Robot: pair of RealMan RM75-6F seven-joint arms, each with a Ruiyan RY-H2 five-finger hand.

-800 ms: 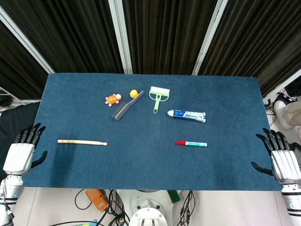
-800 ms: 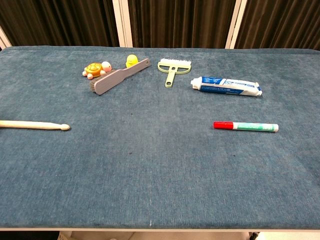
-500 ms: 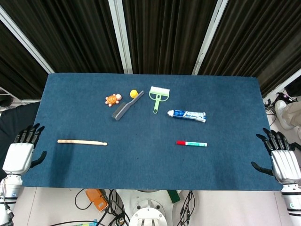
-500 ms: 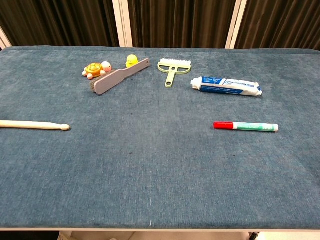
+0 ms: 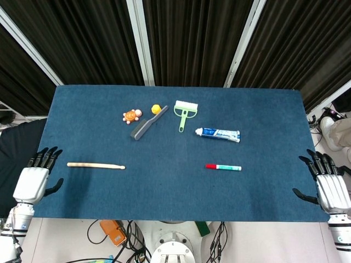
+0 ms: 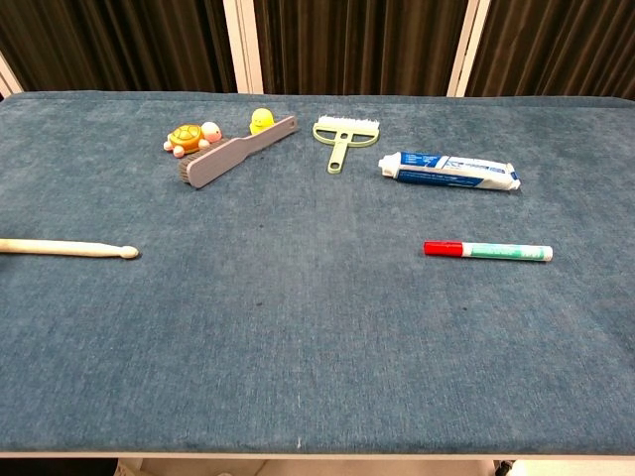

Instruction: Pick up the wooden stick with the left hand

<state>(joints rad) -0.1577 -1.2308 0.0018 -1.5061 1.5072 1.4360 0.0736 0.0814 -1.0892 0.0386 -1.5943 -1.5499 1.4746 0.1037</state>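
Dark pleated curtains with pale uprights hang behind the blue cloth surface (image 5: 164,186), which carries everything in sight.

Over the last second the left hand (image 5: 34,179) has slid inward from the table's left edge, toward the butt end of the wooden stick (image 5: 96,165). It is now near that end but still apart from it, at about the stick's level and slightly nearer the robot. Its fingers are spread, the thumb out to the side, and it holds nothing. The stick itself has not moved: it lies flat on the left part of the surface, lengthwise left to right, with its rounded tip pointing toward the middle. The chest view shows only that tip end at its left border, and neither hand. I judge this to be the start of the reach; the grasp is not yet begun, and the hand must still travel further in and come down over the shaft.

The right hand (image 5: 331,187) has stayed at the right edge, fingers apart and empty, well away from the stick.

No container is present: no box, tray or bowl, so nothing lies inside anything. Loose on the cloth at the far middle are a turtle toy (image 5: 131,115), a small yellow toy (image 5: 156,108), a grey brush (image 5: 148,123) and a green brush (image 5: 184,112). Right of those lie a toothpaste tube (image 5: 218,134) and, nearer the robot, a red-capped marker (image 5: 223,167).
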